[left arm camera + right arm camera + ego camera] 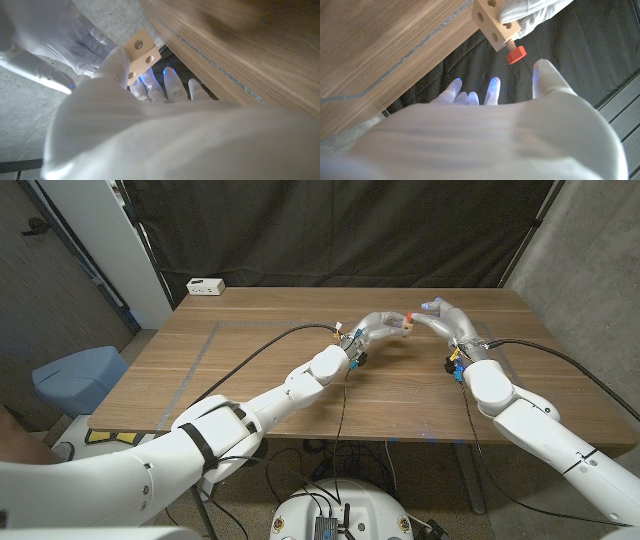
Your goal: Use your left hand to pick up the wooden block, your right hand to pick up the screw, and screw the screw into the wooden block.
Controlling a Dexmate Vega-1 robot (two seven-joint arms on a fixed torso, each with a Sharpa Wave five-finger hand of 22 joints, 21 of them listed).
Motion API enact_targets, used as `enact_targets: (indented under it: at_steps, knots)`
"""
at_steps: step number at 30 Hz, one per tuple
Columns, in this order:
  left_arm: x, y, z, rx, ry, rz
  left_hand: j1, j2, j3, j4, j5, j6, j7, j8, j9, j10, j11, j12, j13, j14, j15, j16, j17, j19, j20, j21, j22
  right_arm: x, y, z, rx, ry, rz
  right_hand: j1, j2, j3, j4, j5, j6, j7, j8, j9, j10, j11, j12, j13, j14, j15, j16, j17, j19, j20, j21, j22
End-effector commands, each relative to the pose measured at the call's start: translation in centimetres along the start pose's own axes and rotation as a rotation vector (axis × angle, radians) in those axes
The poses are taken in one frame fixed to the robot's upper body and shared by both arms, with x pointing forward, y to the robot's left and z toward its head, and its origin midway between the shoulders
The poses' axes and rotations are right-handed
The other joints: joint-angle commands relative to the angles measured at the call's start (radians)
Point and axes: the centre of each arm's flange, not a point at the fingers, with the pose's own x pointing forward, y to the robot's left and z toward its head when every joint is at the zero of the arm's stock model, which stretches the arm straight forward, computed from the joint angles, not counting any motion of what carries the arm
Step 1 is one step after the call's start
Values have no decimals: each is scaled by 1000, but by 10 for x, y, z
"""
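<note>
Both my arms reach in from the near edge of the wooden table (250,350) and meet up in the air over its far part. My left hand (375,327) holds the wooden block (139,54) in its fingers. Sticking out of one hole is the red screw (516,54), partly in. My right hand (440,315) is just beside it, fingers spread, not touching the screw.
</note>
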Motion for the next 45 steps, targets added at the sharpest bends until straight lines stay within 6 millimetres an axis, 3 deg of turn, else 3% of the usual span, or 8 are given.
enact_targets:
  at_steps: [1, 11, 26, 29, 45]
  knots:
    - [0, 1, 1, 5, -3, -5, -28, 23, 3, 5, 5, 45, 5, 23, 2, 25, -18, 36, 14, 4, -48, 10, 4, -4, 8, 0, 3, 1, -11, 16, -92, 21, 47, -6, 0, 2, 2, -3, -8, 5, -11, -3, -13, 4, 3, 4, -9, 2, 1, -2, 3, 16, 0, 3]
    - [-1, 0, 3, 6, -8, -8, -26, 24, -1, 3, 4, 49, 5, 26, 3, 28, -18, 41, 17, 5, -49, 11, 5, -5, 9, 0, 3, 2, -26, 37, -210, 48, 117, 0, 3, 9, -6, -11, -21, 12, -28, -10, -26, 11, 3, 4, -17, 9, 0, -6, -2, 53, 1, 3]
    - [-2, -1, 4, 12, -11, -11, -22, 24, -7, -1, 2, 63, 4, 32, 4, 36, -19, 49, 22, 8, -49, 15, 6, -5, 7, 1, 3, 11, -47, 74, -395, 73, 182, 13, 8, 20, -15, -19, -17, 17, -40, -16, -38, 17, 4, 4, -22, 26, 1, -10, -16, 85, -1, 3]
    - [-1, -2, 4, 13, -12, -12, -21, 14, -12, -4, 0, 79, -2, 38, 3, 49, -26, 56, 24, 15, -58, 16, 4, -3, -4, 2, 3, 14, -50, 81, -435, 77, 205, 18, 9, 23, -17, -20, -18, 20, -44, -17, -39, 18, 5, 3, -22, 30, 1, -11, -20, 94, -1, 3]
    - [1, -2, 4, 14, -9, -14, -16, 11, -23, -4, -4, 96, -6, 45, 0, 61, -30, 65, 29, 23, -65, 21, 4, -3, -9, 2, 3, 25, -53, 97, -560, 120, 290, 38, 16, 38, -24, -27, -23, 27, -59, -20, -53, 25, 4, 3, -26, 42, 2, -14, -32, 122, -1, 3]
